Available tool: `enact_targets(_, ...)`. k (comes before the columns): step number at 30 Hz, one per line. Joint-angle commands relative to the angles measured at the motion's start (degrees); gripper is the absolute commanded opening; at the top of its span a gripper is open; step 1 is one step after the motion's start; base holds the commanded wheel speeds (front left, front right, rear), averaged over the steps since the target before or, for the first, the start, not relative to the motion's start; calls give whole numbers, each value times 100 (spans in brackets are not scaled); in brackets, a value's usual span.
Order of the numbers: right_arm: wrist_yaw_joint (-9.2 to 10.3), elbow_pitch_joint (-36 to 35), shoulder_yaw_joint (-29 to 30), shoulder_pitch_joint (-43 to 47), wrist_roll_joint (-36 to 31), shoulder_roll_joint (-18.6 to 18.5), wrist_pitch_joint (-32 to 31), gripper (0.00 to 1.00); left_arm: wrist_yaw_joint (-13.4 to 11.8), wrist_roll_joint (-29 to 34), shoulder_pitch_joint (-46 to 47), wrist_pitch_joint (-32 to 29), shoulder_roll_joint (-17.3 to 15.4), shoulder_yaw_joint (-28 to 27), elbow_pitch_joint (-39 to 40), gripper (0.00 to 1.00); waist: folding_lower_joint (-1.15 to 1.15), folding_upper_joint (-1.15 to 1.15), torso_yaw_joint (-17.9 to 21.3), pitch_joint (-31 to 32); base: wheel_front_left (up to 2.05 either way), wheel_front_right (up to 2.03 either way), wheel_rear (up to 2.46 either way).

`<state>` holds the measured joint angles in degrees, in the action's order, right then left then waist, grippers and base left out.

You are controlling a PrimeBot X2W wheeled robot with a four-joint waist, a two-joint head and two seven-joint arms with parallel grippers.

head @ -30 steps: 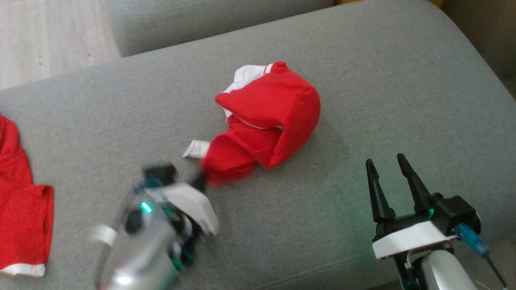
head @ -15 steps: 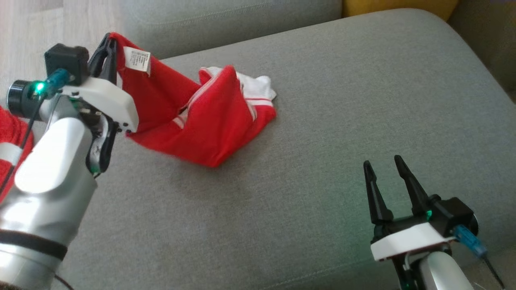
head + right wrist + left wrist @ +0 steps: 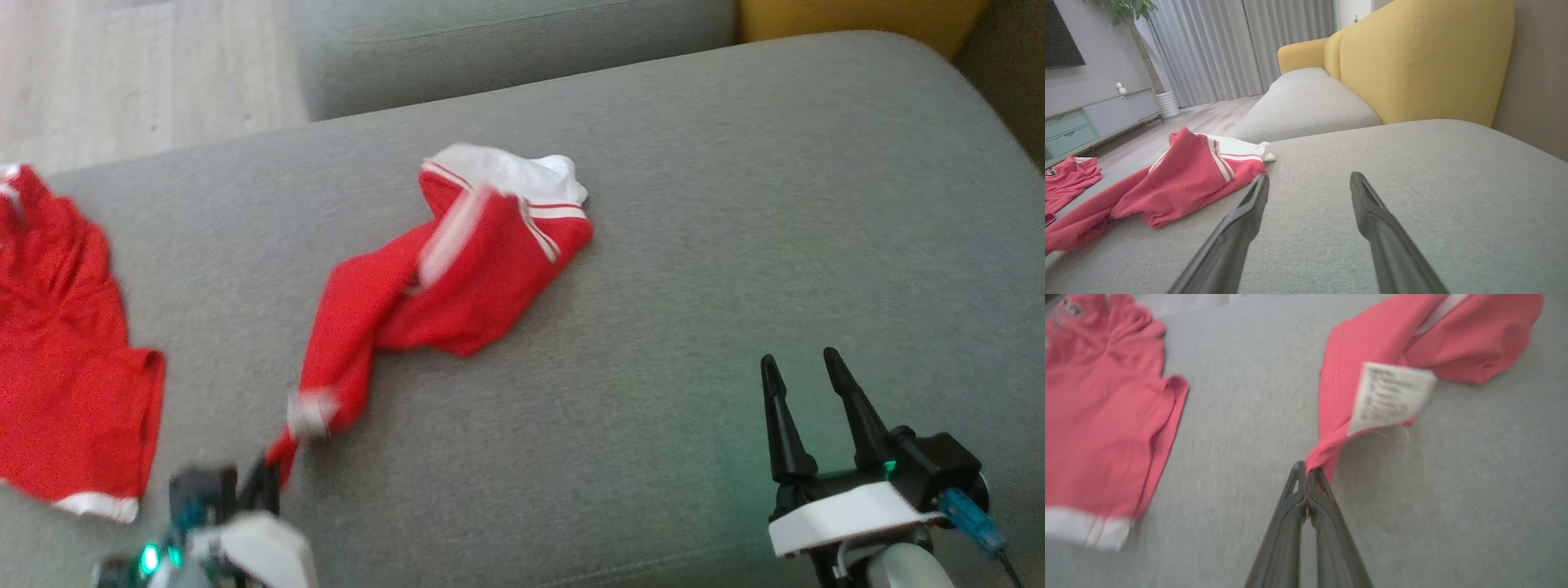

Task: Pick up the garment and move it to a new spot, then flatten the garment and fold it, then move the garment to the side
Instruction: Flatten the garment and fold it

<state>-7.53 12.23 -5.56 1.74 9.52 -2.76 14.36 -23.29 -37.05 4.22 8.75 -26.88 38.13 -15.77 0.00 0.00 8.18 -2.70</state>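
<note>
The garment (image 3: 457, 269) is red with white trim and stripes, stretched in a crumpled strip across the grey sofa cushion (image 3: 694, 245). My left gripper (image 3: 265, 482) is at the lower left of the head view, shut on the garment's near corner. In the left wrist view that gripper (image 3: 1306, 473) pinches the red hem of the garment (image 3: 1355, 375) just below its white care label (image 3: 1390, 398). My right gripper (image 3: 808, 384) stands open at the lower right, apart from the cloth. The right wrist view shows this gripper (image 3: 1308, 185) with nothing between its fingers and the garment (image 3: 1184, 179) to its left.
A second red garment with a white hem (image 3: 65, 343) lies flat at the cushion's left end, also seen as a second red garment (image 3: 1102, 416) in the left wrist view. A yellow sofa back (image 3: 1412, 61), another grey cushion (image 3: 506, 41) and wooden floor (image 3: 122, 73) lie beyond.
My left gripper swung up and left with the garment's corner, then came back down toward the near edge, pulling the bundle out into a long strip. The head camera shifted. The right gripper stayed open.
</note>
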Motion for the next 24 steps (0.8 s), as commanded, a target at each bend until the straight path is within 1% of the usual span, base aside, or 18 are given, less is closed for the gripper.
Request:
enact_targets(1, 4, -204, -167, -180, 9, -16, 63, 100, -80, -54, 179, 79, -131, -301, 228, 0, 0, 0, -132, -55, 0, 0, 0)
enact_targets(2, 4, -208, -177, -194, 4, -16, 63, 100, -129, -113, 17, 112, -70, -302, 307, 0, 0, 0, -192, -74, 0, 0, 0)
enact_targets(4, 4, -205, -192, -232, -11, -15, 63, 100, -139, -202, -213, 158, 44, -260, 370, 0, 0, 0, -298, -103, 0, 0, 0)
enact_targets(8, 4, -189, -213, -302, -18, -15, 63, 100, 10, -256, -346, 140, 317, -8, 374, 0, 0, 0, -465, -112, 0, 0, 0)
enact_targets(9, 4, -179, -236, -317, -19, -15, 63, 100, 44, -271, -332, 140, 385, 30, 373, 2, 0, 0, -487, -111, 0, 0, 0)
enact_targets(10, 4, -168, -250, -330, -21, -15, 63, 100, 59, -274, -307, 144, 433, 53, 360, 12, 0, 0, -502, -109, 0, 0, 0)
enact_targets(11, 4, -158, -261, -341, -21, -15, 63, 100, 60, -264, -277, 146, 462, 69, 338, 26, 0, 0, -511, -107, 0, 0, 0)
enact_targets(12, 4, -149, -273, -353, -20, -14, 63, 100, 54, -255, -244, 145, 479, 76, 320, 58, 0, 0, -513, -105, 0, 0, 0)
enact_targets(13, 4, -141, -288, -364, -16, -14, 63, 100, 35, -253, -217, 127, 486, 73, 317, 100, 0, 0, -507, -100, 0, 0, 0)
enact_targets(17, 4, -111, -343, -360, 20, -13, 63, 100, -140, -209, -154, -85, 383, 66, 591, 100, 0, 0, -421, -66, 0, 0, 0)
enact_targets(21, 4, -107, -337, -331, 55, -13, 63, 100, -488, -104, -114, -353, 162, -13, 1290, 100, 0, 0, -276, -41, 0, 0, 0)
enact_targets(23, 4, -122, -331, -329, 80, -13, 63, 100, -566, -43, -36, -450, 92, -16, 1701, 100, 0, 0, -197, -55, 0, 0, 0)
enact_targets(24, 4, -122, -331, -329, 80, -13, 63, 100, -566, -43, -36, -450, 92, -16, 1701, 100, 0, 0, -197, -55, 0, 0, 0)
